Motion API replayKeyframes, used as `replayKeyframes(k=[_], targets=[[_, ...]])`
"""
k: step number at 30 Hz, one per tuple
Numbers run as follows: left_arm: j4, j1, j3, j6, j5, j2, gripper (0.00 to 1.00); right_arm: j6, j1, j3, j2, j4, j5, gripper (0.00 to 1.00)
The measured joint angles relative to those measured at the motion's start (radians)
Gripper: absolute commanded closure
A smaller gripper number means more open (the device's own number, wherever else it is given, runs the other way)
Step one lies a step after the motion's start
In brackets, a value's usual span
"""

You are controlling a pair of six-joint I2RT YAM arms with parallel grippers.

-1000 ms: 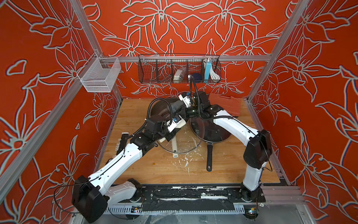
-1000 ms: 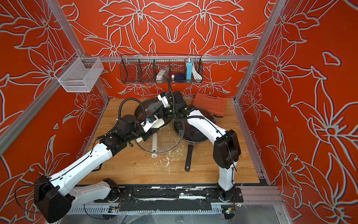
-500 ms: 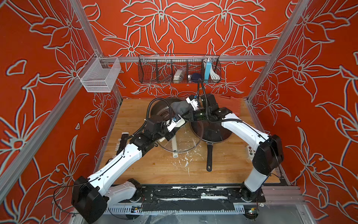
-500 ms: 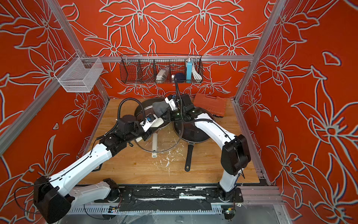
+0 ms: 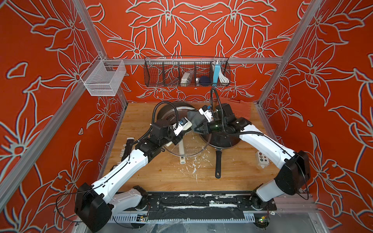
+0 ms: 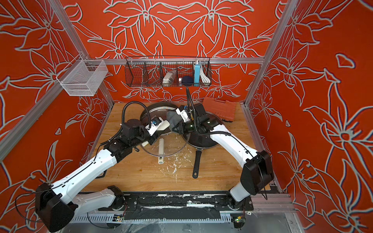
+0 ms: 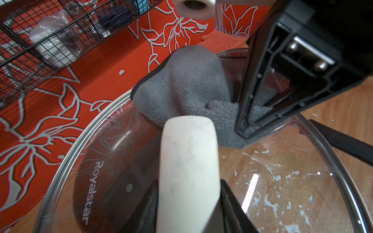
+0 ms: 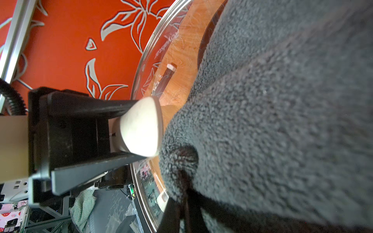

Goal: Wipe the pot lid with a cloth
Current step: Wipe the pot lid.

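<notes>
The pot lid [image 5: 189, 146] is clear glass with a metal rim and a cream bar handle [image 7: 188, 157]. It hangs tilted over the wooden table in both top views. My left gripper [image 5: 177, 139] [image 6: 150, 139] [image 7: 188, 201] is shut on that handle, a black finger on each side. The dark grey cloth [image 5: 194, 119] [image 6: 173, 119] [image 7: 187, 86] lies bunched against the lid's far, raised part, beside the handle's end [image 8: 141, 127]. My right gripper [image 5: 196, 129] [image 6: 175, 128] [image 8: 185, 211] is shut on the cloth [image 8: 282, 121], which fills most of the right wrist view.
A black frying pan [image 5: 222, 139] with a long handle [image 5: 218, 165] lies under the right wrist. A dark pan [image 5: 167, 113] sits behind the lid. An orange case [image 6: 220, 109] is at the back right and a button box [image 5: 262, 159] at the right. Wire baskets [image 5: 186, 72] [image 5: 103, 77] hang on the walls.
The right arm's elbow has swung out to the right, and the cloth in its gripper has shifted a little to the right along the lid's far part. The left arm has stayed still.
</notes>
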Motion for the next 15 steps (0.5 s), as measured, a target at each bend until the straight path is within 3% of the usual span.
replayKeyframes(k=[9,15], targets=[[0.003,0.0,0.0,-0.011,0.01,0.004,1.0,0.05,0.018,-0.074,-0.037,0.047,-0.006,1.0],[0.026,-0.01,0.0,-0.01,0.028,0.004,1.0,0.065,0.019,0.037,0.045,0.056,0.004,1.0]])
